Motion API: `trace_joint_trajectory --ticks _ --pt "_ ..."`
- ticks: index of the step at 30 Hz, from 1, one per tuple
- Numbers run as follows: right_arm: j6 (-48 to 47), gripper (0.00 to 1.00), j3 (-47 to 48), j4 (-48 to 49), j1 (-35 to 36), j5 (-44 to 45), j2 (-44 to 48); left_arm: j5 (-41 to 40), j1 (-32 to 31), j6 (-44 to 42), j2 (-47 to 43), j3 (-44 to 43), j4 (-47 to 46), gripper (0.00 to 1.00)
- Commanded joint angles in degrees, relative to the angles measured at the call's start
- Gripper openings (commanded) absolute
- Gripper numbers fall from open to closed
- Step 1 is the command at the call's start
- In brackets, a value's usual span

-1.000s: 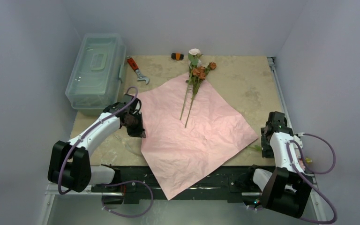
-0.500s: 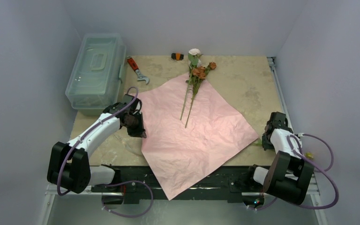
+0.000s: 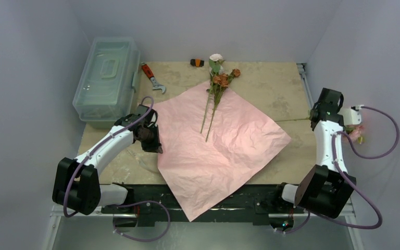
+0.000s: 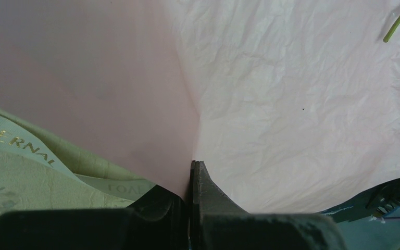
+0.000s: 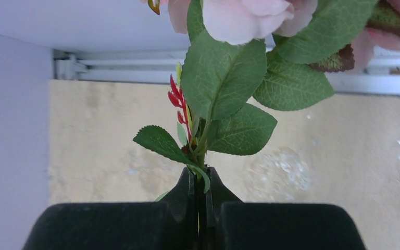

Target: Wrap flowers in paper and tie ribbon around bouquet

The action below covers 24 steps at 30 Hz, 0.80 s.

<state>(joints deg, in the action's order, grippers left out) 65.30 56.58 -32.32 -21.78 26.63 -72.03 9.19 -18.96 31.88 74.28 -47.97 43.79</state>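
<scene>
So the right arm has swung up and out from the near right edge of the table [image 3: 271, 88]. It was low beside the paper's corner a second ago, and now it's raised out by the right wall. The right gripper [image 5: 200, 179] went from wide open to pressed together, pinching the stem of a pink flower [image 5: 224, 78] just under the leaves. From the top view the thin stem pokes left toward the paper [image 3: 213, 146] and the bloom hangs off to the right.

My guess is it's carrying this one over to join the other flowers [image 3: 216, 88], which lie with stems on the paper's far corner and blooms just past it.

The left gripper [image 4: 192, 172] hasn't budged. Its jaws are clamped on the paper's left edge, probably to keep the sheet from sliding. The ribbon [image 4: 31, 153] sits right beside it, partly under the paper.

The paper lies pink side up, crinkled and mostly flat, with its near corner hanging off the table. The held flower has pale pink blooms and broad, toothed green leaves. The toolbox [image 3: 107, 78] and wrench [image 3: 152, 78] sit untouched at the far left.
</scene>
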Motion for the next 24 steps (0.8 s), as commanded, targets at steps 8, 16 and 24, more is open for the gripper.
trace_joint_trajectory --ticks 8,16,24 --pt "-15.0 0.0 20.6 9.5 3.4 3.0 -4.7 0.0 -0.5 -0.2 -1.0 0.1 -1.2 0.0" --pt "-27.0 0.0 31.0 14.1 11.1 10.7 -5.2 -0.1 -0.6 -0.1 -0.7 0.2 -1.2 0.0" --pt "-42.3 0.0 36.0 23.7 13.3 14.2 -2.9 -0.4 -0.8 -0.1 -0.7 0.1 -1.2 0.0"
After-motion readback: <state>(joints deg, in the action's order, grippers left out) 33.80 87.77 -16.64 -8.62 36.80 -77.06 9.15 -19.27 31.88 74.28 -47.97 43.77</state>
